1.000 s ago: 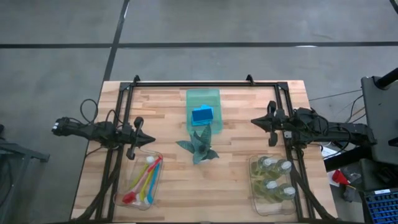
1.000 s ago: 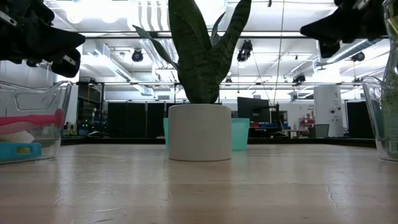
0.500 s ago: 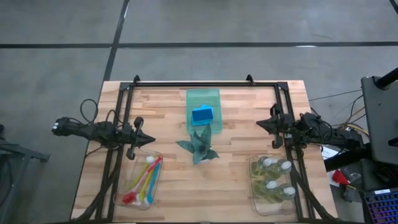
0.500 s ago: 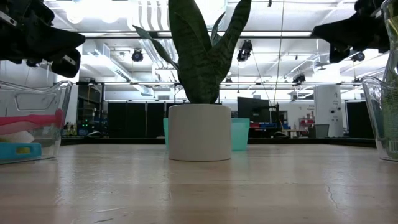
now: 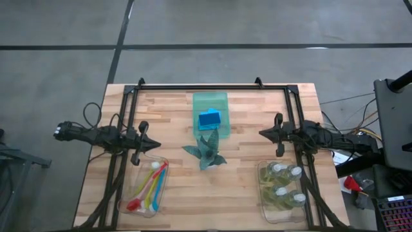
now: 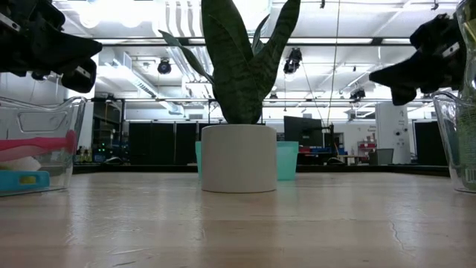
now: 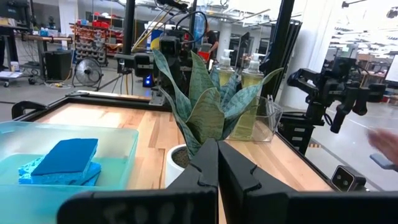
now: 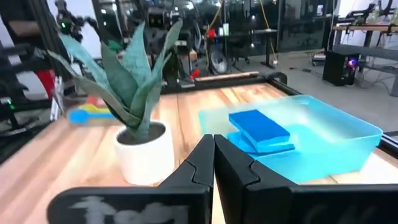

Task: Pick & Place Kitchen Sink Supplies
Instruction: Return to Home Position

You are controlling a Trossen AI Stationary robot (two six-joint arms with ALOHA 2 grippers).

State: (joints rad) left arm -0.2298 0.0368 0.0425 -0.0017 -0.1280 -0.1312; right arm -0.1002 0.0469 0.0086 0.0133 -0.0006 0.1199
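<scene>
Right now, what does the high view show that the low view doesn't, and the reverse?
High only: the blue sponges stacked in the green tray, and all four soap bottles in the right bin. Low only: the plant's white pot and the room behind the table. Both: the plant, the tray, the brushes in the left bin, and the left gripper and right gripper, both above the table, holding nothing.

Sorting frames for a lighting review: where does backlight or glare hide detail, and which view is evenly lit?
Low view: bright ceiling lights behind turn the left claw, the right claw and the plant leaves into dark silhouettes. Left wrist view: the background at upper right is washed out by bright light. High view: evenly lit, with no glare on the table.
</scene>
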